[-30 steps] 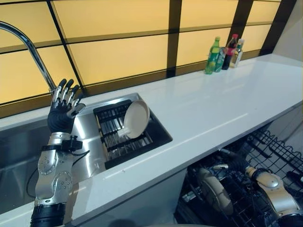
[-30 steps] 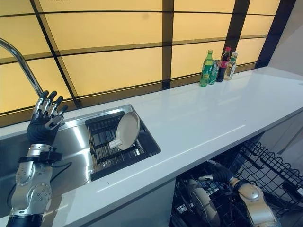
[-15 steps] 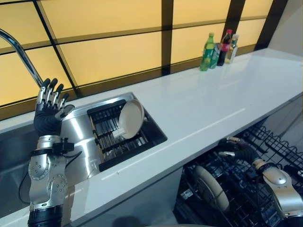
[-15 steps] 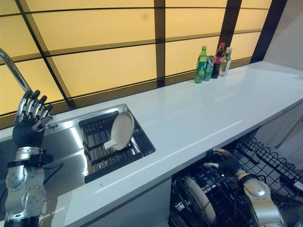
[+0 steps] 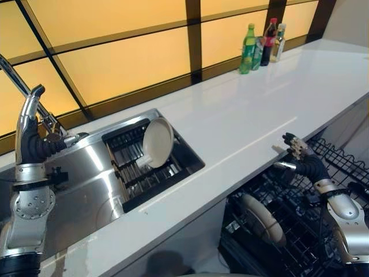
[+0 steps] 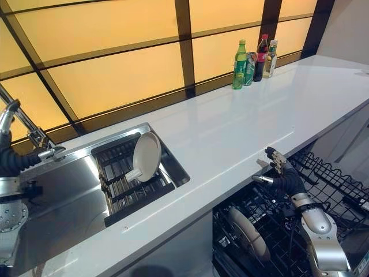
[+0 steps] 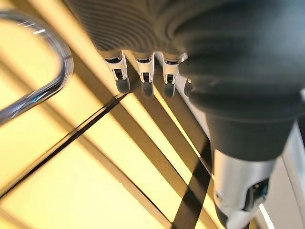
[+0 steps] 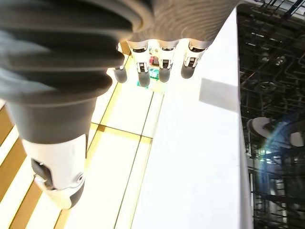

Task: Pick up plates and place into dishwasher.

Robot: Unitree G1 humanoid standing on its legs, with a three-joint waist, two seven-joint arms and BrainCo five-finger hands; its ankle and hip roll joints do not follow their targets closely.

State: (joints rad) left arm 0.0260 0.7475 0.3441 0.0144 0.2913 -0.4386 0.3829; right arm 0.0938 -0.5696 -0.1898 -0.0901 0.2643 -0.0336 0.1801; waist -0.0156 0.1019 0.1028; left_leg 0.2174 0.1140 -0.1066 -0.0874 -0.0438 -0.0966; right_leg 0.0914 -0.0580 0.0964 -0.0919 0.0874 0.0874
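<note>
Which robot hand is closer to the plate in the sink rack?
Left. The left robot hand is raised across the sink from the plate; the right robot hand is by the dishwasher rack, farther off.

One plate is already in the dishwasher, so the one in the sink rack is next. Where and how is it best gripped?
Probably at the top rim of the plate, coming from above. It stands on edge, leaning in the sink rack, so the upper rim is free while the lower rim sits between the bars. The left hand, by the faucet, is nearer.
</note>
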